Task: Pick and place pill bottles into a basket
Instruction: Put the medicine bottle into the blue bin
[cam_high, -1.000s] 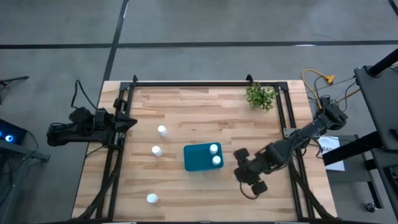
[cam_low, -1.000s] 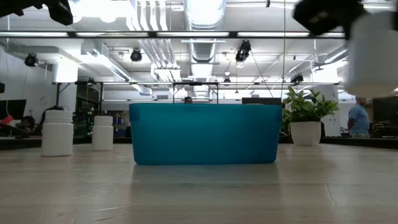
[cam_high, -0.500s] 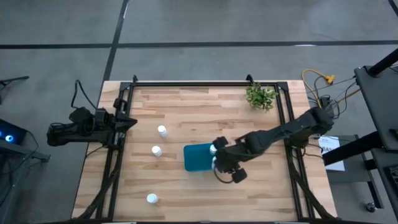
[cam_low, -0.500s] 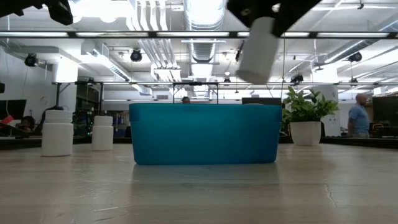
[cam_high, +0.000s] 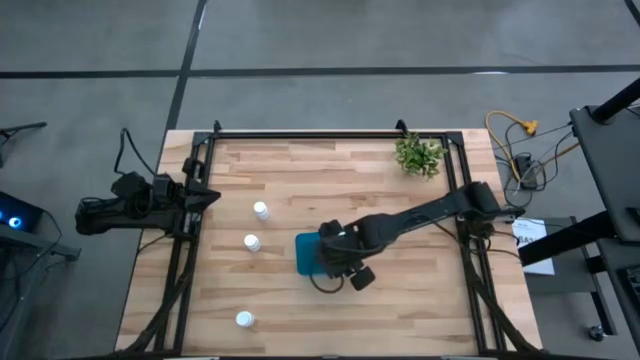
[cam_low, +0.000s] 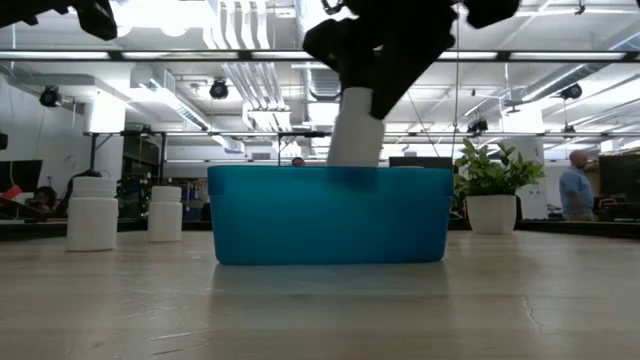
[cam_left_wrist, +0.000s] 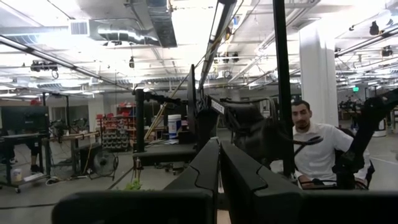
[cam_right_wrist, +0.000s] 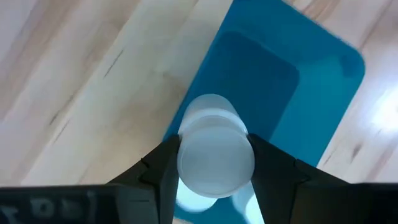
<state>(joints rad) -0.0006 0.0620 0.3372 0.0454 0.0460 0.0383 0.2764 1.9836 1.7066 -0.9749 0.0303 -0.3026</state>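
Observation:
My right gripper (cam_high: 336, 257) is shut on a white pill bottle (cam_right_wrist: 214, 152) and holds it upright over the teal-blue basket (cam_high: 306, 254). In the low view the bottle (cam_low: 355, 128) hangs with its lower end at the rim of the basket (cam_low: 330, 215). The right wrist view shows the basket (cam_right_wrist: 280, 99) under the bottle, with other bottles in it partly hidden. Three more bottles stand on the table to the basket's left (cam_high: 261, 210), (cam_high: 252, 242), (cam_high: 243, 319). My left gripper (cam_high: 205, 197) waits shut at the table's left edge.
A small green plant (cam_high: 419, 155) in a white pot stands at the back right of the table. Dark frame rails (cam_high: 330, 135) run along the table's back and sides. A person (cam_left_wrist: 311, 152) sits in the room beyond the table.
My right arm has carried the bottle leftward from the table's right side to above the basket. The left arm has not moved.

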